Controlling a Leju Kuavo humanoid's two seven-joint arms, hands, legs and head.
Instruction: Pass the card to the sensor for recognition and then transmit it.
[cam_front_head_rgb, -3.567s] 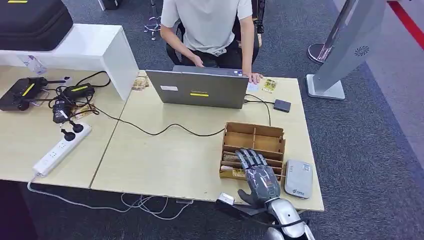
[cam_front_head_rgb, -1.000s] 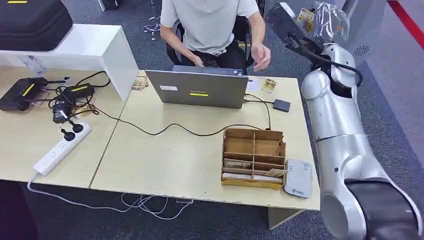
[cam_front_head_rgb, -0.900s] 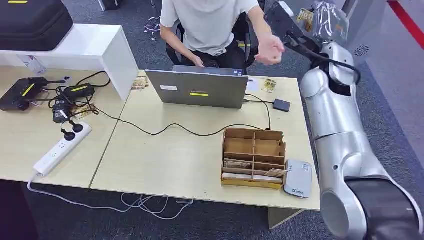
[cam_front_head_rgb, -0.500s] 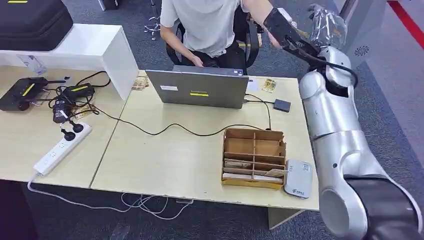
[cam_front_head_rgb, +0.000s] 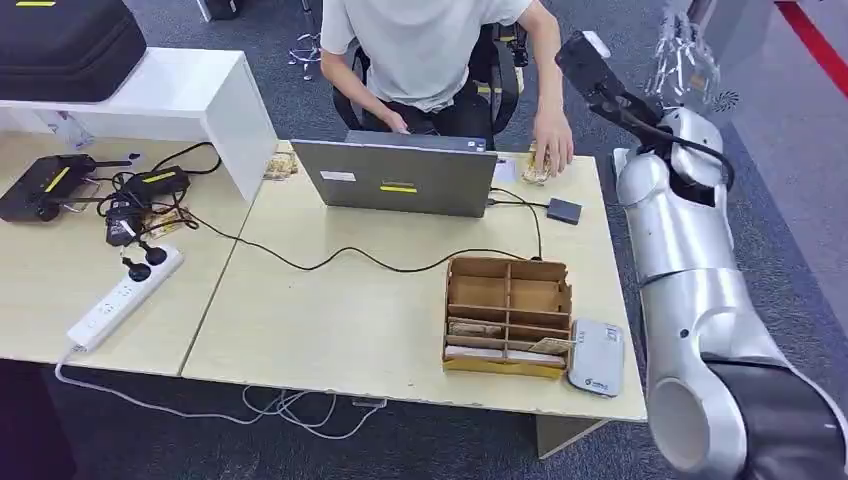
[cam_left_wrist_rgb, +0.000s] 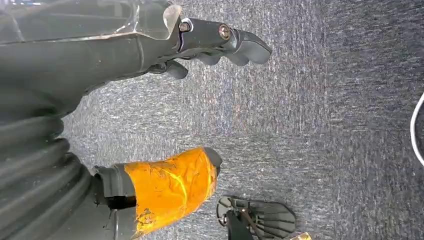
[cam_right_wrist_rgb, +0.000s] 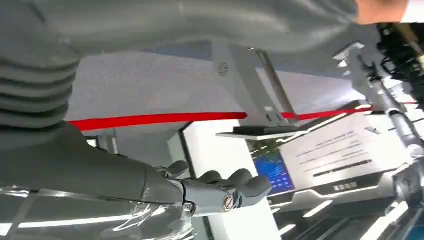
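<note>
Right hand (cam_front_head_rgb: 684, 52) is raised beyond the tabletop (cam_front_head_rgb: 330, 310), fingers spread, holding nothing. The card (cam_front_head_rgb: 537, 172) lies under the person's hand (cam_front_head_rgb: 552, 150), evidently delivered. Left hand (cam_left_wrist_rgb: 150, 40) hangs empty, fingers apart.

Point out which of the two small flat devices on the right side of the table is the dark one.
The small dark square device lying beside the open grey laptop, at the end of a black cable. The other, a pale grey rounded card reader, lies against the wooden divided box near the front edge.

Right hand (cam_front_head_rgb: 683, 52) raised high, empty; left hand (cam_left_wrist_rgb: 165, 60) hangs empty.
</note>
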